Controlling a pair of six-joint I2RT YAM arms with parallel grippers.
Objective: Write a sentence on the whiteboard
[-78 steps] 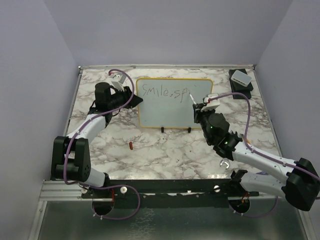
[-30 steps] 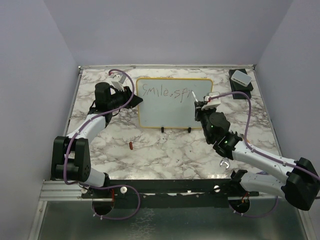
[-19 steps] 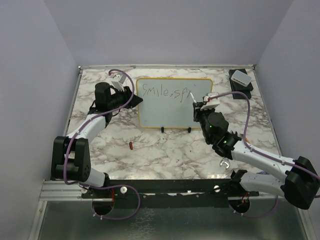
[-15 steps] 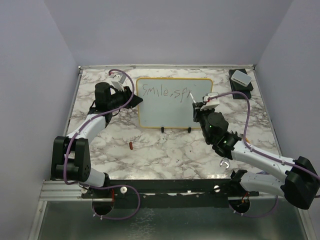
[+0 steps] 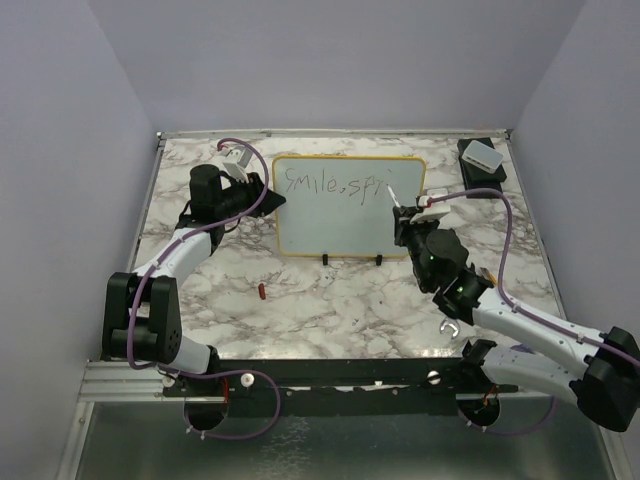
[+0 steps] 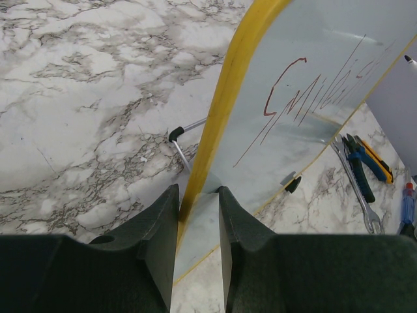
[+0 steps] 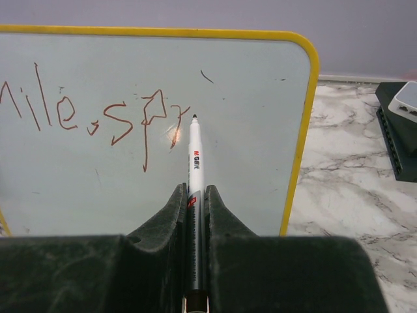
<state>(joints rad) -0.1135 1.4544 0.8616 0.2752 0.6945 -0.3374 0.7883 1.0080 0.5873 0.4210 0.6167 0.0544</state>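
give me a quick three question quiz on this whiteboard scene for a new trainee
1. True or false: the right end effector is shut on a marker.
2. What does the left end effector clamp? A: the whiteboard by its left edge. B: the marker. C: nothing.
3. What is the first word of the sentence so far?

Key: 1 true. 2 A. 3 smile.

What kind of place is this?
Probably a robot test cell in a lab: a left arm and right arm bolted at the edge of a marble-patterned table, plain walls boxing it in, and a whiteboard.
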